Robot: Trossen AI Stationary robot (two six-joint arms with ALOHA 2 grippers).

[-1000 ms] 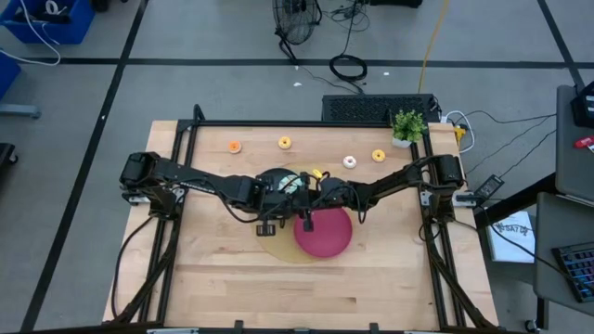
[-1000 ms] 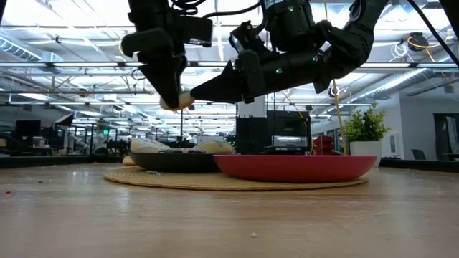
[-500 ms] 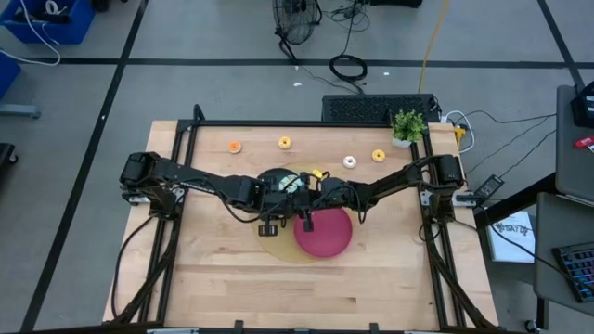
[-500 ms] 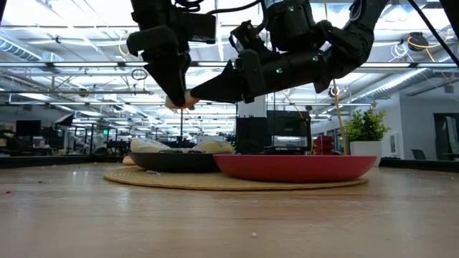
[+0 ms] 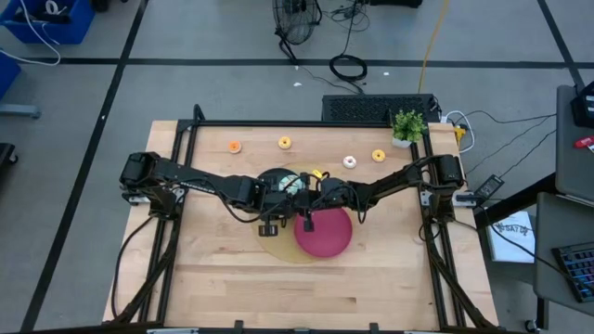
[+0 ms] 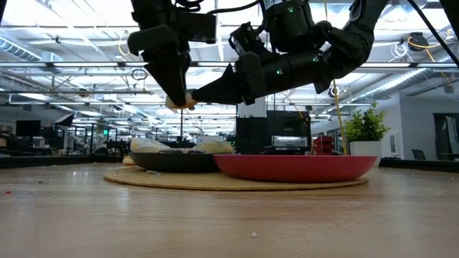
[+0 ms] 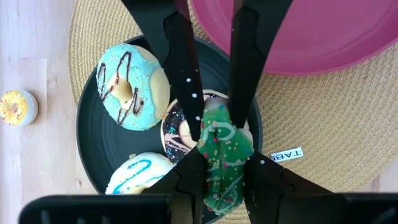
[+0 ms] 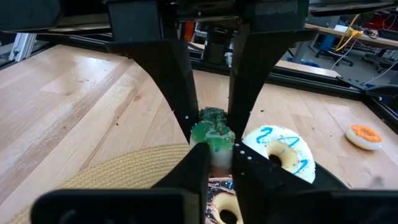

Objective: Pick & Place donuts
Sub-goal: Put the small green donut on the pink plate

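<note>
A green-frosted donut (image 7: 219, 146) hangs above the black plate (image 7: 87, 134), and both grippers are shut on it. My left gripper (image 7: 222, 160) points steeply down over the plate. My right gripper (image 8: 219, 153) reaches in level from the table's right. On the black plate lie a teal donut (image 7: 132, 87), a white donut with blue drizzle (image 7: 138, 175) and a dark one (image 7: 181, 132). Several more donuts, among them an orange one (image 5: 234, 146) and a yellow one (image 5: 284, 142), rest on the wood near the far edge. My left gripper pinches the green donut's upper part (image 7: 217, 180) between its two fingers, coming from above and pointing steeply down. The donut hangs clear of the black plate. My right gripper pinches the same donut's right-hand side between its two fingertips, coming in level from the table's right side, just beside the left fingers (image 8: 180, 93).
A red plate (image 5: 327, 234) sits beside the black one, both on a round woven mat (image 5: 277, 249) at the table's middle. A potted plant (image 5: 406, 125) stands at the far right corner. Bare wood lies toward the near edge (image 5: 297, 297).
My right gripper's fingers have closed in on the green donut that my left gripper holds over the black plate. Both arms have otherwise kept their places, and the donut stays at the same height.
</note>
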